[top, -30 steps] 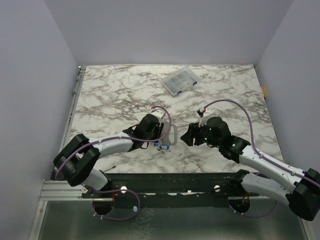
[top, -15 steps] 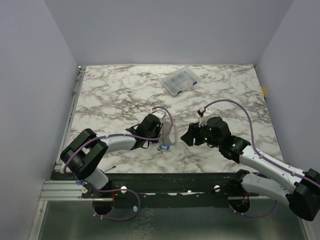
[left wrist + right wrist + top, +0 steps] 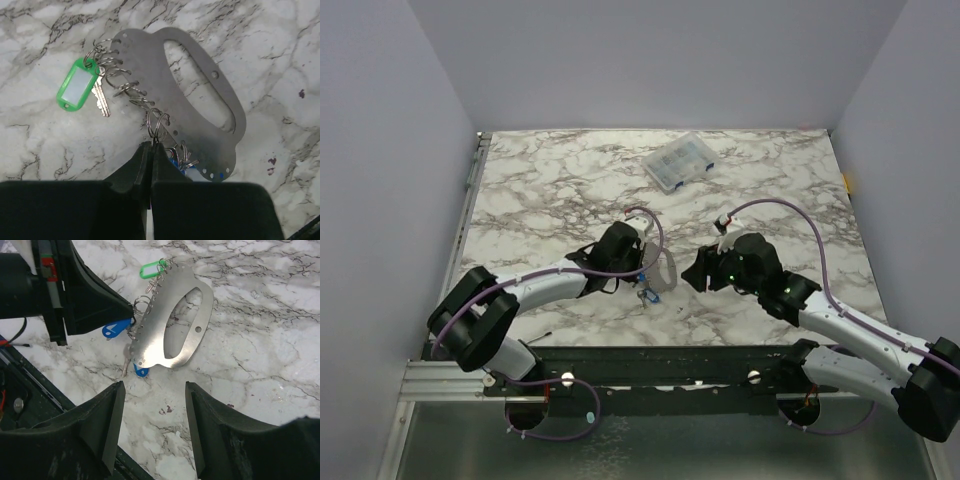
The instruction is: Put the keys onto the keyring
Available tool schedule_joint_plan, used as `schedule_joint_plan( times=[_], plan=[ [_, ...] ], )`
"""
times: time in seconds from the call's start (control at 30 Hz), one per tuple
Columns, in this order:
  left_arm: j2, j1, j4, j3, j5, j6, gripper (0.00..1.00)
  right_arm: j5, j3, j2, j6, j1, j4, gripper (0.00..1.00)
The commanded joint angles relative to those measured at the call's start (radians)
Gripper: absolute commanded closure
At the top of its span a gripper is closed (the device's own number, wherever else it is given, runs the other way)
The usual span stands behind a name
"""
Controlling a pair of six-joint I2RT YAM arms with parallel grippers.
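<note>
The left tool (image 3: 151, 150), pressed together, pinches a split ring (image 3: 158, 121) on the keyring (image 3: 145, 65) just ahead of it, probably to steady it. The right tool (image 3: 154, 390) hovers spread, the keyring before it.

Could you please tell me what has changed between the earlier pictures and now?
The left gripper closed, pinching a small split ring at the edge of the keyring. The keyring appears to have shifted slightly rightward with it. The right gripper, open nearby, and the clear box at the back stayed where they were.
</note>
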Motion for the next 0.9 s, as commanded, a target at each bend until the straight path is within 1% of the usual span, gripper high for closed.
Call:
schedule_joint_plan(
  times=[0.0, 0.27, 0.4, 0.63, 0.87],
  plan=[
    [-0.087, 0.001, -0.109, 0.076, 0.064, -0.009, 1.00, -0.012, -0.020, -0.005, -0.024, -0.005, 0.042, 0.41],
    [-0.134, 0.001, -0.222, 0.140, 0.092, -0.029, 1.00, -0.042, -0.017, -0.007, -0.036, -0.005, 0.063, 0.41],
    [-0.170, 0.000, -0.259, 0.171, 0.119, -0.042, 1.00, -0.090, -0.029, -0.030, -0.065, -0.005, 0.092, 0.42],
    [-0.191, 0.001, -0.347, 0.246, 0.169, -0.063, 1.00, -0.186, -0.091, -0.104, -0.125, -0.004, 0.287, 0.43],
    [-0.240, 0.003, -0.391, 0.298, 0.239, -0.106, 1.00, -0.230, -0.140, -0.126, -0.247, -0.004, 0.442, 0.43]
  ],
)
